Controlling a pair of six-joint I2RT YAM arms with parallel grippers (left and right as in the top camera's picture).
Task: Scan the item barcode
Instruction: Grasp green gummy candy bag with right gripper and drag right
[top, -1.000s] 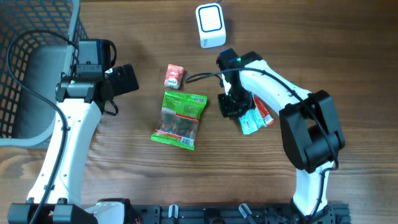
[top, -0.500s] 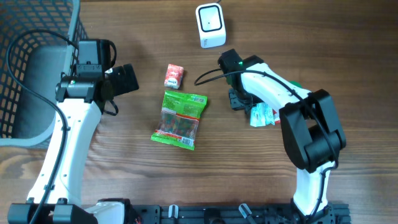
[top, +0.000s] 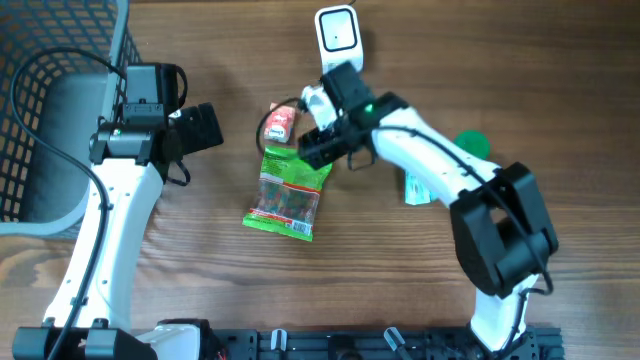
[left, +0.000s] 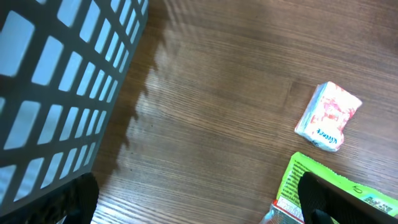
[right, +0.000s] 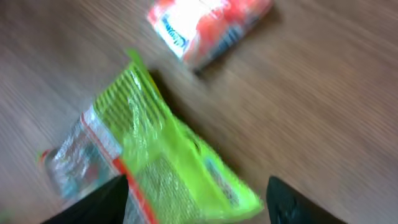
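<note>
The right claw (top: 318, 150) stands open over the top edge of the green snack bag (top: 290, 190), with one dark finger (right: 93, 202) at each side. The wrist view is blurred, so I cannot tell if it touches. The bag lies flat near the middle of the worktop (top: 200, 290), a small red-and-white packet (top: 280, 122) just beyond it and the white scanner (top: 338, 40) at the far edge. The left claw (top: 203, 128) is open and empty, near the wire basket (top: 40, 70) at the far left corner.
</note>
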